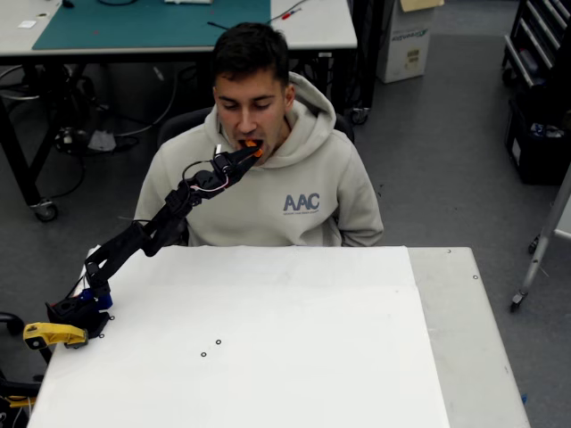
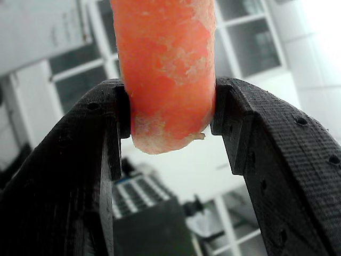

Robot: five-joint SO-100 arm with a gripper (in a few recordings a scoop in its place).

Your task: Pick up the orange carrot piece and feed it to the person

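black two-finger gripper (image 2: 170,122) is clamped on the stubby bright-orange carrot piece (image 2: 166,69) near its lower end; looks light, stiff, slightly crumbly, at the hoodie-wearing person (image 1: 268,178)'s mouth.

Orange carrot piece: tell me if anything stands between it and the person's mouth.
Nothing visible does. In the overhead view the black two-finger gripper holds the stubby orange carrot piece right at the open mouth of the person in the grey-beige hoodie. The wrist view shows both fingers clamped on the carrot's sides.
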